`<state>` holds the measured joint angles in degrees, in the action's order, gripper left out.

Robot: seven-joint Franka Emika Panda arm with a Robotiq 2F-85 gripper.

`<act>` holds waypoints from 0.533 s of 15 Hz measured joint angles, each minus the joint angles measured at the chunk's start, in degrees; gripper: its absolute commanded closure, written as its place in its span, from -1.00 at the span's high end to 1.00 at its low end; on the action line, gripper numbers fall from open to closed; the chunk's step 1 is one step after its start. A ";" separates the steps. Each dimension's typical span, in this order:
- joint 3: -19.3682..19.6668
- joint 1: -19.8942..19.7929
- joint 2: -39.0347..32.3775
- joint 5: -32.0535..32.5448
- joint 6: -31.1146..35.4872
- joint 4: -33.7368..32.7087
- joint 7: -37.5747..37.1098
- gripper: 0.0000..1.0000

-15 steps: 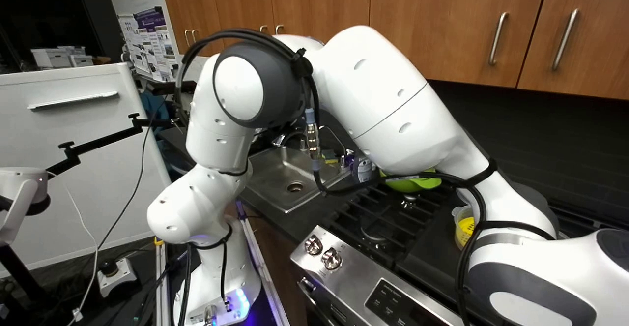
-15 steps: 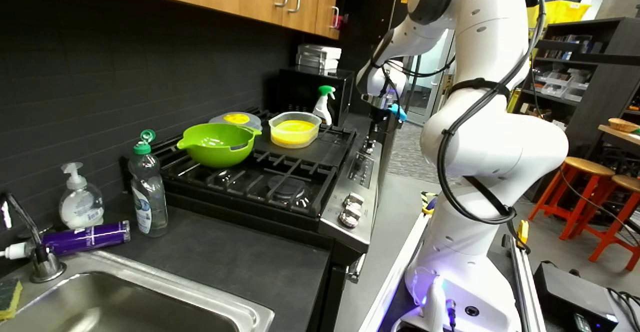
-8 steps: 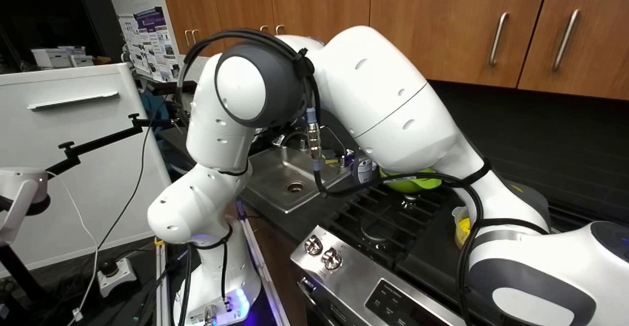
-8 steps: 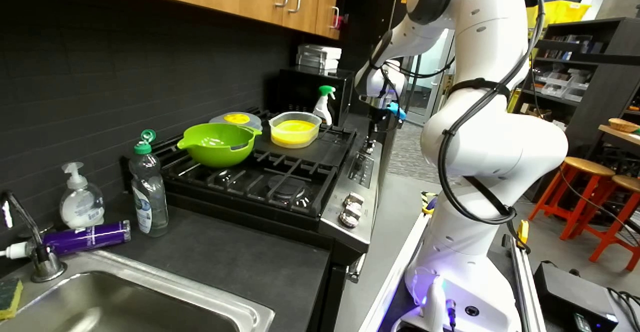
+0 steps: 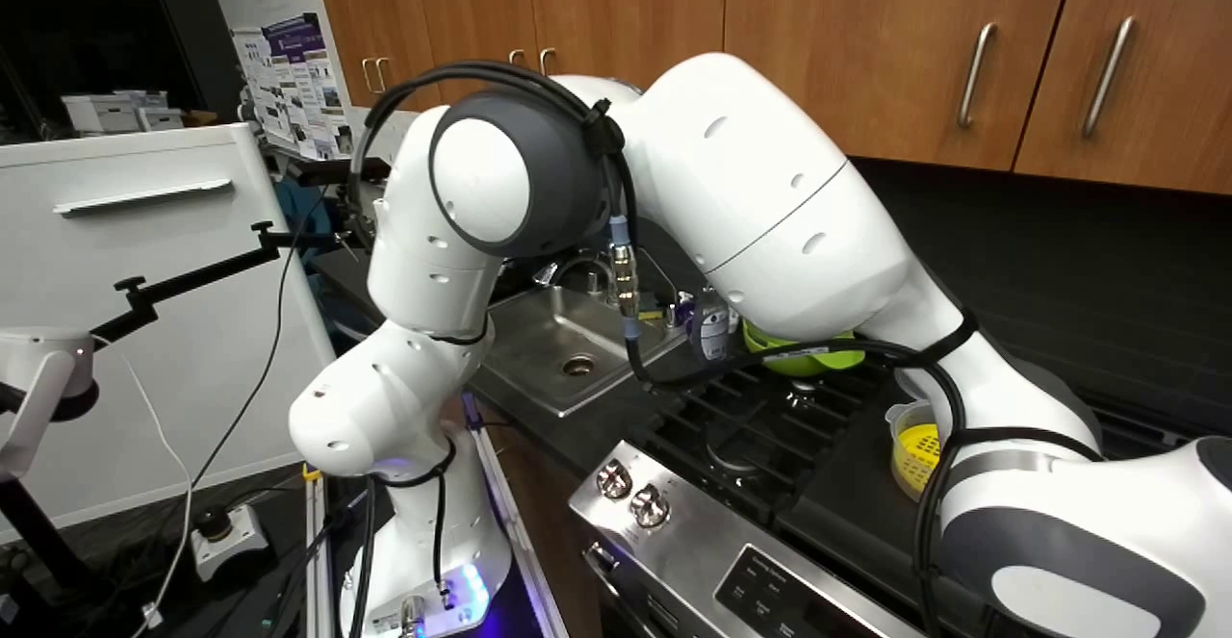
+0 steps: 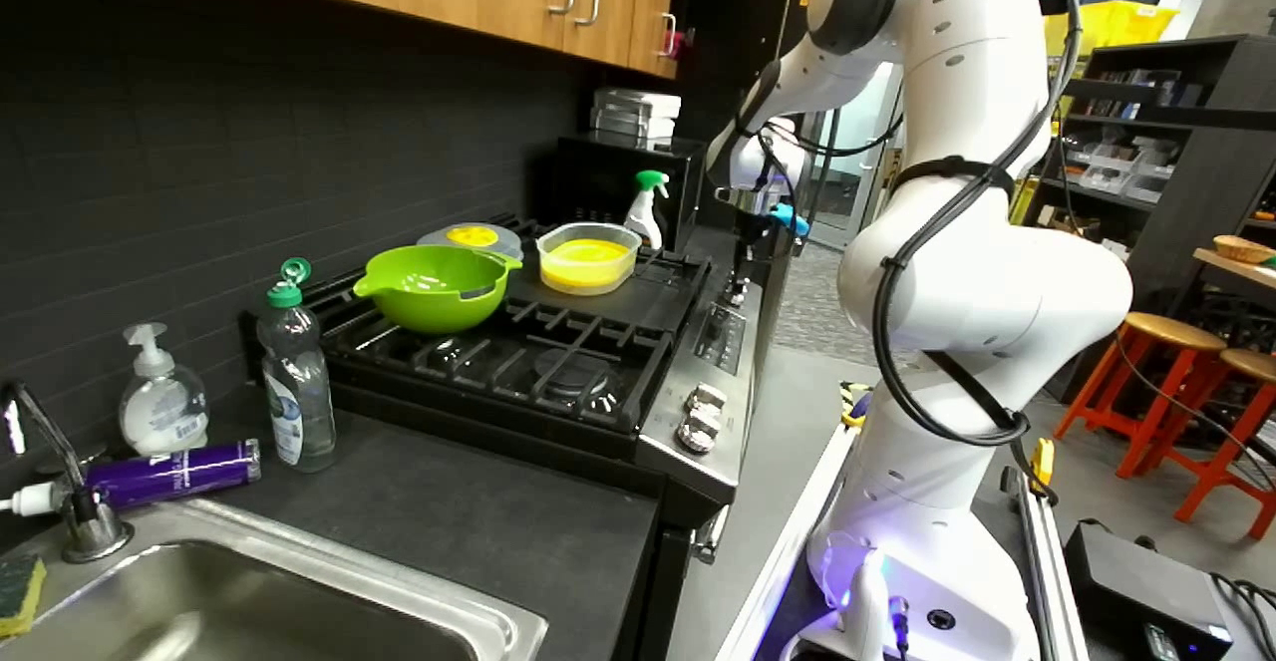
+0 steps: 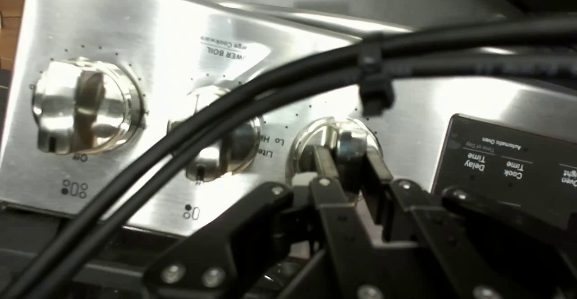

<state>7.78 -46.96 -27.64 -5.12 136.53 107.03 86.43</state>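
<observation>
Knob (image 7: 348,140) is sitting between jaws closed narrowly on its ridge (image 7: 354,149); grip should be centring on its axis.

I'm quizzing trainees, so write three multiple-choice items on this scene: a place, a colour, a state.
1. The green bowl stands on the: A) floor B) stove C) counter
2. The trigger head of the spray bottle is: A) red B) blue C) green
3. The gripper is: A) closed on a stove knob B) wide open C) closed on the bowl

1 B: both exterior views show it there.
2 C: an exterior view shows that colour.
3 A: its fingers flank the knob's ridge in the wrist view.
</observation>
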 measured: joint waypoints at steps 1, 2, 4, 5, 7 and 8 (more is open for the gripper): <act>-0.03 -0.12 -0.37 0.00 -0.95 -0.76 0.24 -0.90; -0.04 -0.20 -0.71 -0.01 -1.92 -1.53 0.51 -0.90; -0.09 -0.36 -1.39 -0.03 -3.74 -2.96 0.83 -0.90; -0.09 -0.41 -1.72 -0.03 -4.55 -3.63 0.96 -0.90; -0.10 -0.52 -2.39 -0.04 -6.29 -5.03 1.13 -0.90; -0.11 -0.57 -2.72 -0.04 -7.07 -5.68 1.21 -0.90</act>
<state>7.68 -47.53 -30.36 -5.16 129.46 101.34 87.64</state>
